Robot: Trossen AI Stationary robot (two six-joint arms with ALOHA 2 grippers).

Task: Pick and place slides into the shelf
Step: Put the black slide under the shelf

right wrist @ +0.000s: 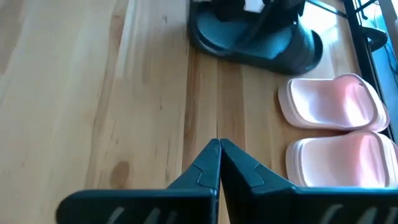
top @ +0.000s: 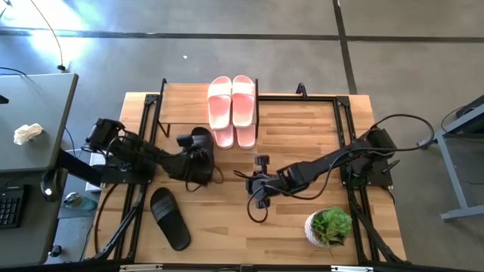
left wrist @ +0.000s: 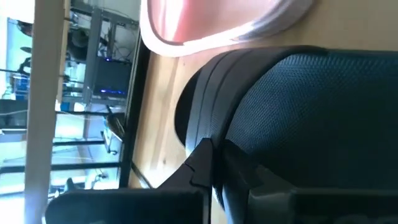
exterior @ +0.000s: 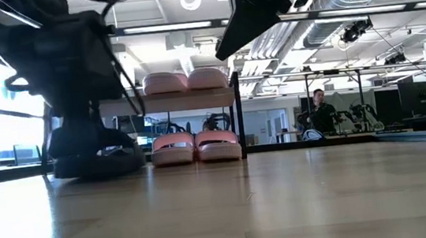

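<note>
A black slide [top: 203, 139] lies on the table just left of the shelf's [top: 185, 102] lower pink pair, and my left gripper [top: 197, 155] is shut against it. The low view shows that slide's sole [exterior: 94, 161] flat on the tabletop. Two pink slides [top: 231, 100] rest on the shelf's top board, and two more [top: 234, 136] stand below it with their near ends sticking out. A second black slide [top: 169, 219] lies flat near the front left. My right gripper [top: 257, 187] hangs shut and empty above the table's middle. My left gripper's shut fingers [left wrist: 211, 155] lie against the black slide's dark textured surface [left wrist: 298, 106], slanting down from the table's left side. Nothing shows between the fingers. The slide stays flat on the table; whether the fingers press or only touch it, I cannot tell.
A potted green plant [top: 330, 225] stands at the front right. Black frame rails [top: 344, 128] run along the table's sides. Bare wood lies between my right gripper and the near edge. A grey desk [top: 30, 128] with a keyboard sits off the left side.
</note>
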